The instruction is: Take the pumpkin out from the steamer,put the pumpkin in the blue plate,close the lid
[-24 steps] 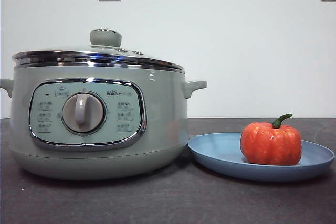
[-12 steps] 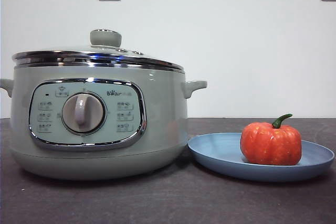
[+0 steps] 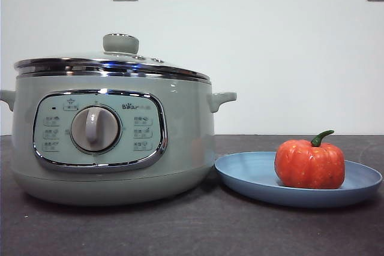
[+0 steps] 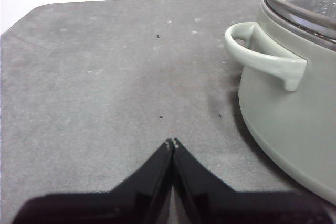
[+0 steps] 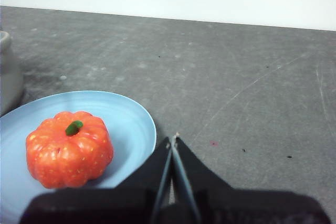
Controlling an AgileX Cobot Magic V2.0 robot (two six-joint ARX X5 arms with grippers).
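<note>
The pumpkin is sitting in the blue plate at lower right; the lid is apparently resting on the steamer. Both the left tool and right tool are closed, empty, over the counter. Nothing seems left.

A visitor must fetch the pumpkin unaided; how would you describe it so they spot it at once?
Find the big sage-green steamer with its lid on. Beside it lies a blue plate; on it sits the pumpkin, the only glossy orange, ribbed thing, with a green stem.
</note>
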